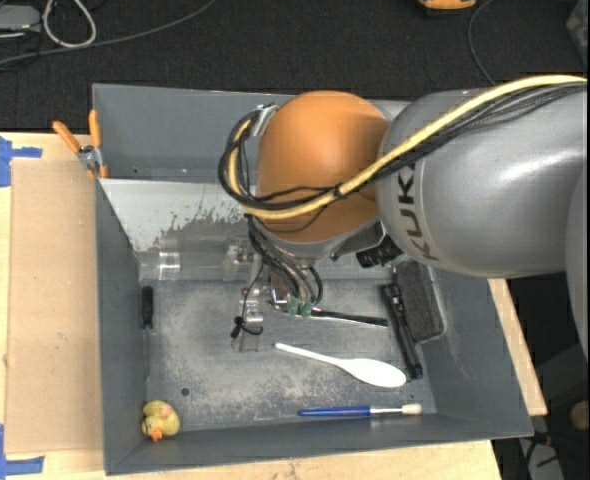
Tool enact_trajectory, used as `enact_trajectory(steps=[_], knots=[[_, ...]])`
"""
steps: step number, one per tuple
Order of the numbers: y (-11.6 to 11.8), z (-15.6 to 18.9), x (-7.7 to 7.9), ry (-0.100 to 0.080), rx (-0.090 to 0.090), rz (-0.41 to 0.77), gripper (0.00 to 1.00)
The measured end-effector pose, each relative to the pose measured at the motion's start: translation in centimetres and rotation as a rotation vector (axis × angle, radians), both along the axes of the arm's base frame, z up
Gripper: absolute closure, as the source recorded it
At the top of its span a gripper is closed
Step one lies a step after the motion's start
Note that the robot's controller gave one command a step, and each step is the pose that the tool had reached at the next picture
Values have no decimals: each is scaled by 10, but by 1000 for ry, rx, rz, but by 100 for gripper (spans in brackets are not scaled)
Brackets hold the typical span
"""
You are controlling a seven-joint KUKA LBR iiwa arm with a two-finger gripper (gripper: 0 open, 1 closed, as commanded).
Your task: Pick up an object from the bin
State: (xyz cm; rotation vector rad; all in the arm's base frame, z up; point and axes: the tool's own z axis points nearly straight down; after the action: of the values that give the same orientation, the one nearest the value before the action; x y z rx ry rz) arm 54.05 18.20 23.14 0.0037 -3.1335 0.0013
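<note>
My gripper [252, 315] hangs below the orange cover, low over the bin floor a little left of the middle. A clear plastic bottle [200, 259] lies on its side just behind and to the left of it. Just right of the gripper, a thin black rod [353, 318] runs off to the right. In front of it and to the right, a white plastic spoon [347, 362] rests on the floor with its bowl pointing right. Nothing shows in the gripper's hold.
A black flat comb-like piece [413, 314] leans along the right wall. A blue-handled brush [358, 410] lies by the front wall, a yellow rubber duck [160, 420] in the front left corner, a small black stick [146, 306] by the left wall.
</note>
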Motion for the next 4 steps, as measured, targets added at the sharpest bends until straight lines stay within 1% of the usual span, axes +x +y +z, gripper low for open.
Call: enact_trajectory(steps=[1, 2, 3, 4], knots=[[-1, 3, 2, -7, 1, -4, 0], [-56, -62, 15, -8, 2, 149, 0], [-158, -94, 21, -10, 2, 44, 0], [-173, -85, 43, -7, 3, 15, 0]])
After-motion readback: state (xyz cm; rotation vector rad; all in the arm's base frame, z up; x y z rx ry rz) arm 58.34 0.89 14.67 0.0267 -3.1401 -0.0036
